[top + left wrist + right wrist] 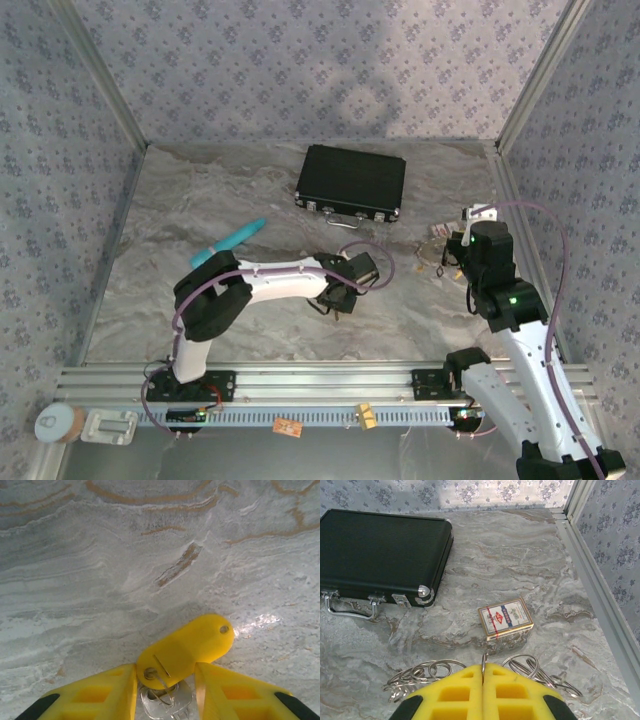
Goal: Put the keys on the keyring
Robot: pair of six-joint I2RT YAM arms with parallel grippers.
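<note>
Left claw [165, 670] is closing around a yellow-tagged key [190, 645]; right claw [483, 668] pinches a keyring [483, 658]

My claw [483, 669] is pressed closed, with a thin metal ring [483, 658] pinched upright between its yellow fingers. Silver rings [427, 672] hang tangled on either side above the marble tabletop [530, 565]. Just beyond them sits a small card box [506, 619]. A black case [380, 550] lies toward the far left corner.
</note>
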